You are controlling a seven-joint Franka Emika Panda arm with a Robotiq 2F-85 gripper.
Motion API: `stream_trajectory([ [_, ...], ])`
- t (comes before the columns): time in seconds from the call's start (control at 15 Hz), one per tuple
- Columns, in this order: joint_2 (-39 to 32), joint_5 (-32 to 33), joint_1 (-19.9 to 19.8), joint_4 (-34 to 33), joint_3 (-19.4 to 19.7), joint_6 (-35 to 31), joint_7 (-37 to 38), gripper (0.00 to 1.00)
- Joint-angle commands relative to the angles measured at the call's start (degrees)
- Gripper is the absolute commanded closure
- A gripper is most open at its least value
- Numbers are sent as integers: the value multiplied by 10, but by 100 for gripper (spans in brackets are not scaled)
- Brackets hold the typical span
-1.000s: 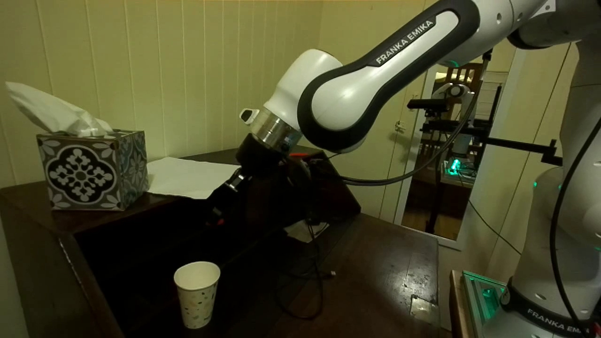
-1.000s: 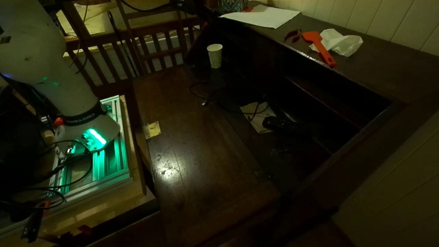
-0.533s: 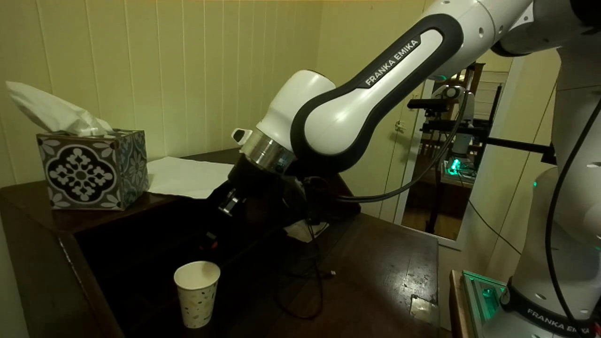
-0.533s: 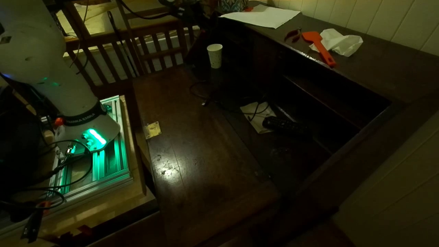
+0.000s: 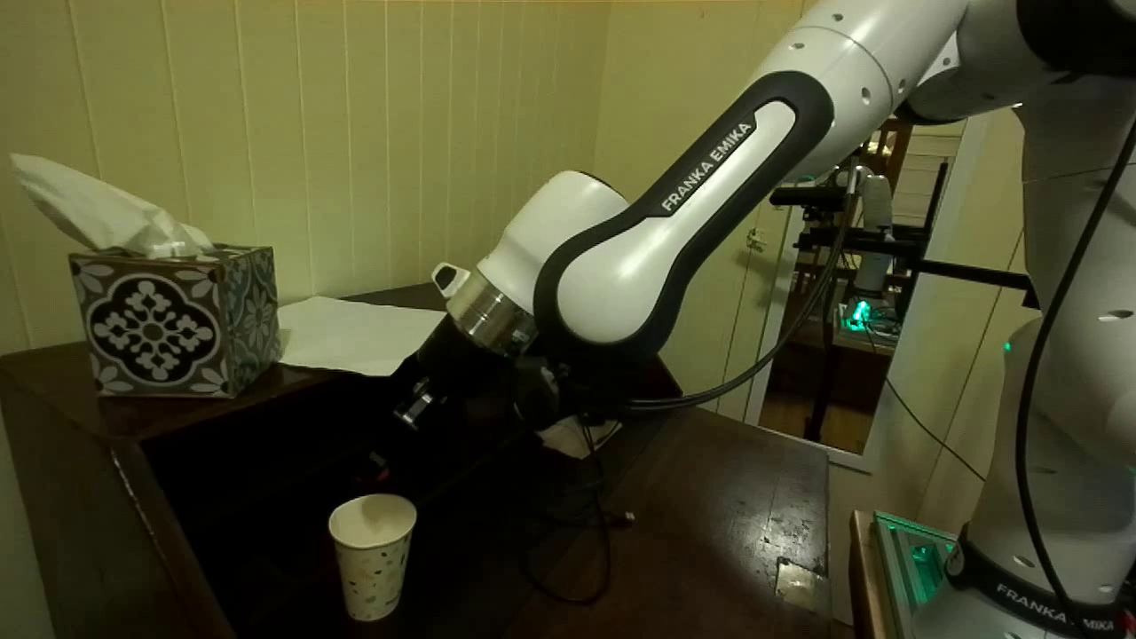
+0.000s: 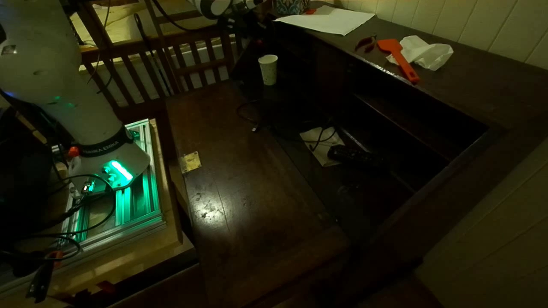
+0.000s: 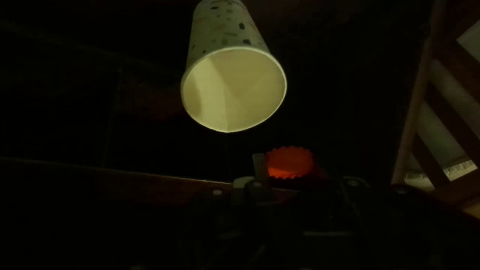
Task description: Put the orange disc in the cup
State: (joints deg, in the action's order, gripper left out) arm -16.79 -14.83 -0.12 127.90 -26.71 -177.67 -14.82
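Observation:
The cup (image 5: 373, 559) is a white tapered paper cup with small speckles. It stands upright on the dark desk in both exterior views (image 6: 268, 70). In the wrist view the cup's open mouth (image 7: 240, 90) faces the camera, and I see nothing inside it. The orange disc (image 7: 288, 163) has a scalloped edge and sits between the fingertips of my gripper (image 7: 288, 168). My gripper is shut on it; the right finger is mostly lost in the dark. In an exterior view the disc shows as a small red spot (image 5: 382, 460), above and behind the cup's rim, apart from it.
A patterned tissue box (image 5: 155, 328) and white paper (image 5: 355, 337) lie on the upper shelf. A black cable (image 5: 608, 559) lies right of the cup. A remote (image 6: 355, 156), a red-orange scraper (image 6: 398, 60) and a crumpled tissue (image 6: 424, 53) are farther along.
The arm has lowered, and my gripper with the disc has moved down and slightly left in an exterior view, closer to the cup's rim. The cup has not moved.

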Motion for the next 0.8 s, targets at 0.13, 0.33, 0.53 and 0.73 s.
stream_trajectory([
  [0.13,-31,22,43,-17,50,-53,3,90],
  [0.33,-39,15,64,-23,71,-71,4,39],
  [0.53,-39,12,73,-28,78,-68,1,20],
  [0.73,-30,11,88,-27,96,-54,6,1],
])
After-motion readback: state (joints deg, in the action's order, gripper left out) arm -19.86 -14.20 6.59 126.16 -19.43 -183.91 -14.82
